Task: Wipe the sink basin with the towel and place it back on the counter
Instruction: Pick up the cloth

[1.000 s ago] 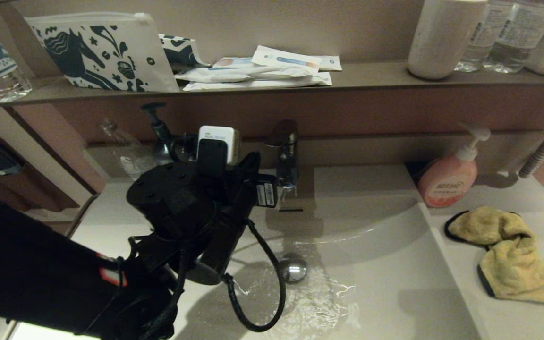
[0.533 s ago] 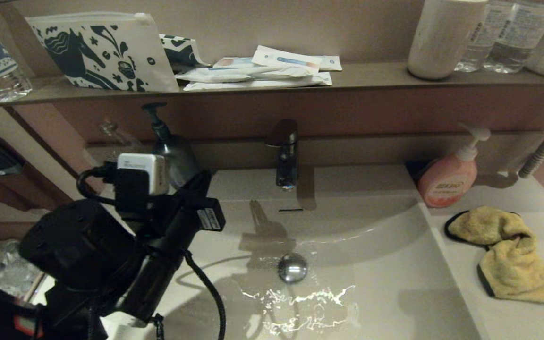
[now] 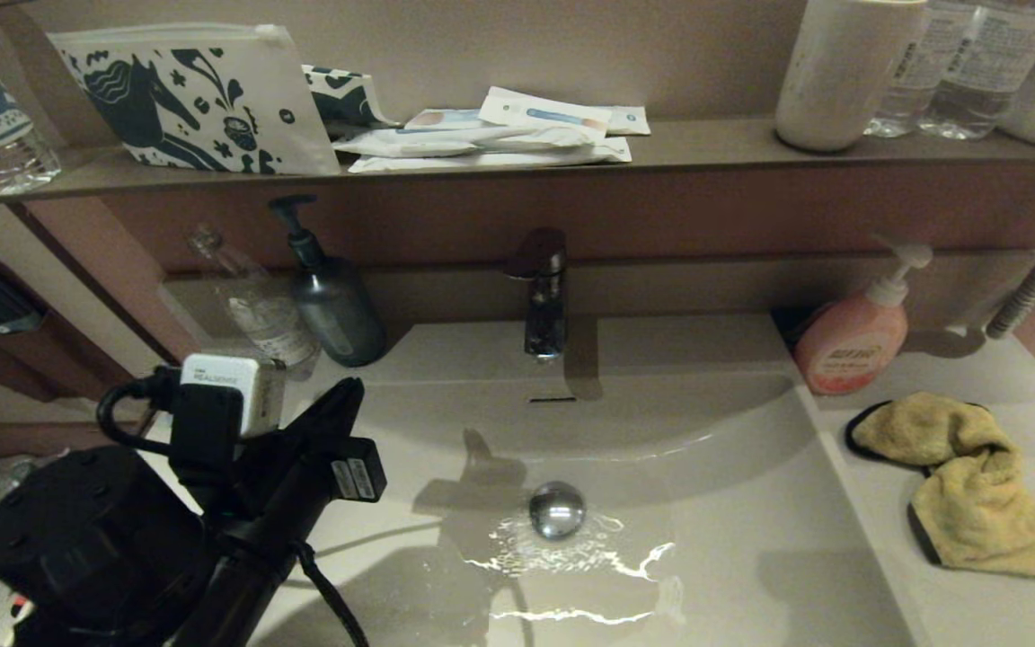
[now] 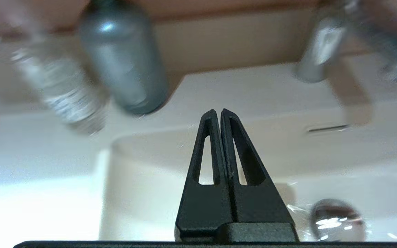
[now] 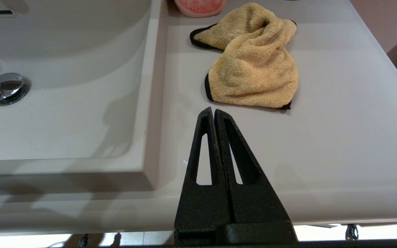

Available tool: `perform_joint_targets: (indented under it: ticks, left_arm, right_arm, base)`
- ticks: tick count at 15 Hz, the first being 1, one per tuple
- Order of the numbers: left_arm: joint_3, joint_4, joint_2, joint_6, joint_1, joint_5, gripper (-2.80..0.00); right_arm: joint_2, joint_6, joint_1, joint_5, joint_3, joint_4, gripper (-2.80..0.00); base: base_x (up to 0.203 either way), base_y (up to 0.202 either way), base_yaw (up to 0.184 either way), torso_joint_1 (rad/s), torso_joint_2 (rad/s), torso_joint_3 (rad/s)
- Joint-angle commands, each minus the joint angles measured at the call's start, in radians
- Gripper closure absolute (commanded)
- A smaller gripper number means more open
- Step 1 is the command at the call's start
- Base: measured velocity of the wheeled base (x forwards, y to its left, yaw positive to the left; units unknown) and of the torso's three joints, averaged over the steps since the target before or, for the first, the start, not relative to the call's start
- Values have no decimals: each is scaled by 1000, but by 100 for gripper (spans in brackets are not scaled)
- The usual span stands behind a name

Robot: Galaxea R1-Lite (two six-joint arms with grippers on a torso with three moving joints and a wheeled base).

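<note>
The mustard-yellow towel (image 3: 958,481) lies crumpled on the off-white counter (image 3: 1003,611) right of the sink basin (image 3: 733,539), just in front of the pink soap bottle (image 3: 852,341). Rippling water covers the basin floor around the chrome drain plug (image 3: 557,509). My left gripper (image 3: 351,391) is shut and empty, hovering over the basin's left rim. The left wrist view shows its tips (image 4: 218,112) pointing at the basin's rear wall. My right gripper (image 5: 212,111) is shut and empty over the counter's (image 5: 339,131) front part, just short of the towel (image 5: 253,65). It is out of the head view.
A chrome faucet (image 3: 543,296) stands at the basin's rear. A grey pump bottle (image 3: 333,305) and a clear bottle (image 3: 257,310) sit at the back left. The brown shelf (image 3: 706,144) above carries a patterned pouch (image 3: 194,99), flat packets and several bottles.
My left arm has pulled back from near the faucet, down and to the left, uncovering the grey pump bottle. The water in the basin keeps rippling. The towel has not moved.
</note>
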Motion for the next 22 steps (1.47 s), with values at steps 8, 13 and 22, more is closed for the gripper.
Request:
perform_joint_targets:
  ticks: [8, 13, 22]
  left_arm:
    - [183, -47, -208, 61, 142, 98, 0]
    - [184, -23, -391, 87, 346, 98, 0]
    - [5, 528, -954, 108, 603, 71, 0]
  right_arm:
    - [2, -1, 0, 0, -1, 0, 0]
    - [2, 0, 1, 0, -1, 0, 0]
    - [2, -1, 0, 0, 1, 0, 0]
  base:
    - [0, 0, 0, 0, 0, 0]
    - [0, 0, 0, 0, 0, 0]
    - [0, 0, 0, 0, 0, 0]
